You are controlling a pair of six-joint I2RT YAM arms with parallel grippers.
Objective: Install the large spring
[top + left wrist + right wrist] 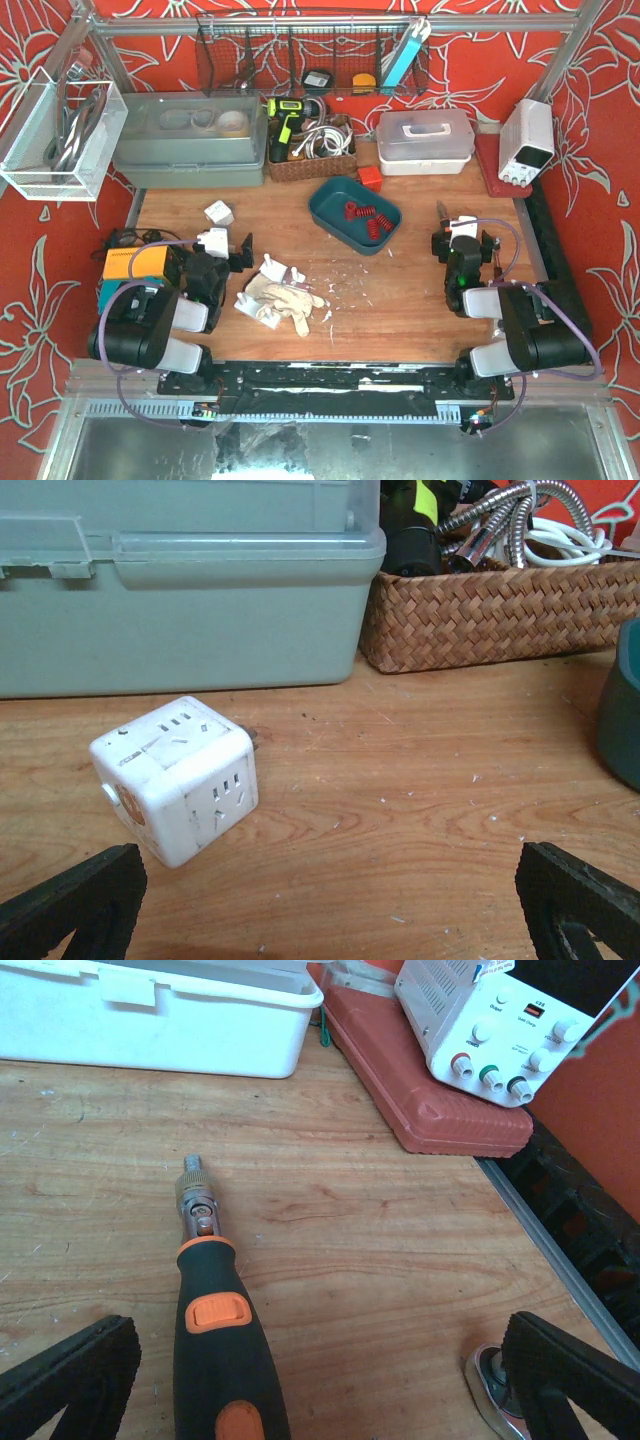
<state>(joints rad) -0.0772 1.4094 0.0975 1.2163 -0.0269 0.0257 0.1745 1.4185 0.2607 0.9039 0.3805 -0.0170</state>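
Observation:
Several red springs (362, 218) lie in a teal tray (330, 200) at the middle back of the table; I cannot tell which is the large one. My left gripper (235, 252) is open and empty just above the wood, its fingers (70, 910) wide apart in the left wrist view. My right gripper (462, 232) is open too. A black and orange screwdriver (215, 1350) lies on the table between its fingers (65, 1380), nearer the left one, with neither finger touching it.
A white socket cube (175, 775) sits ahead of the left gripper, before a grey-green toolbox (190, 580) and a wicker basket (490, 620). White gloves and small white parts (280, 295) lie mid-table. A white box (150, 1010), red case (430, 1090) and power supply (500, 1020) stand at the right.

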